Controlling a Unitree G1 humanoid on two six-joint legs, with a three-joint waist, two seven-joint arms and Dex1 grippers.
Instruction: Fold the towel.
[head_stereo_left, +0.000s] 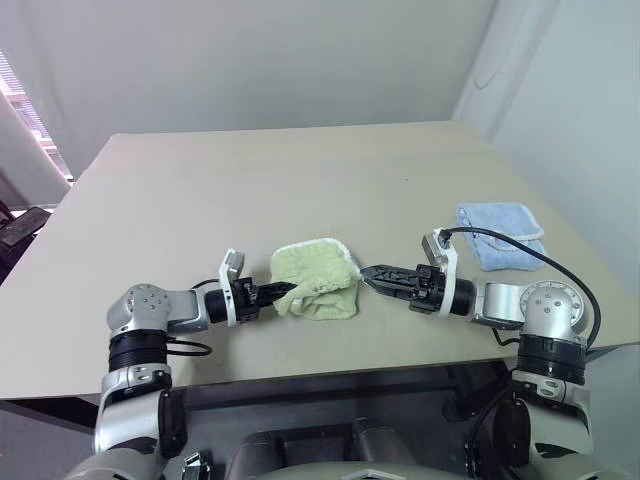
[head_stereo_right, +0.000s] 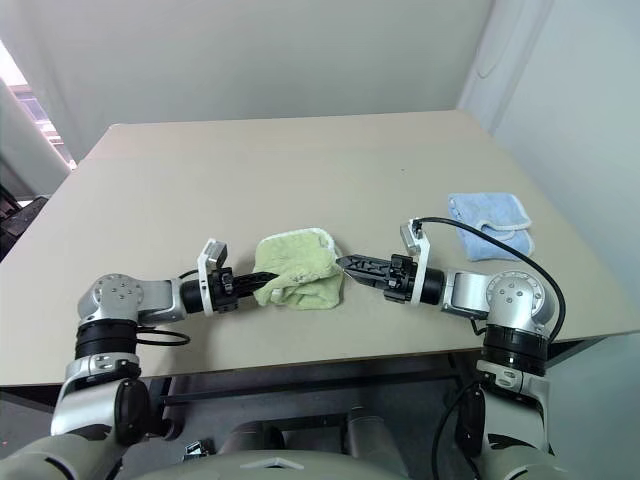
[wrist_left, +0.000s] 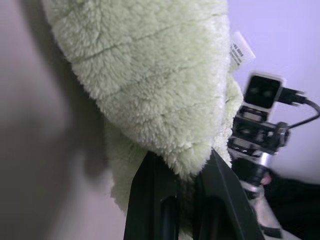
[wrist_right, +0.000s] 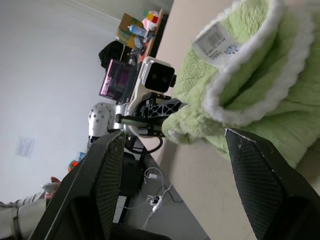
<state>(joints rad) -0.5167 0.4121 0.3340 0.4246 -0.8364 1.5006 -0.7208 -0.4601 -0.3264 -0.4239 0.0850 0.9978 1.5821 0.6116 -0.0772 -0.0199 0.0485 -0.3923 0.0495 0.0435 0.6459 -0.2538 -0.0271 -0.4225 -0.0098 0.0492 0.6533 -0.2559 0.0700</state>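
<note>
The towel (head_stereo_left: 315, 280), light green with white edging, lies bunched up on the table (head_stereo_left: 250, 180) near its front edge. A white label (wrist_right: 216, 39) shows at its right corner. My left gripper (head_stereo_left: 285, 291) comes in from the left and is shut on the towel's left edge; in the left wrist view its black fingers (wrist_left: 150, 172) pinch a fold of the terry cloth. My right gripper (head_stereo_left: 368, 276) points level at the towel's right edge. It is open, and the white-edged corner lies just ahead of its spread fingers (wrist_right: 112, 175).
A folded light blue cloth (head_stereo_left: 500, 235) lies on the table to the right, behind my right arm. The table's front edge runs just below both arms. Bare tabletop stretches behind the towel.
</note>
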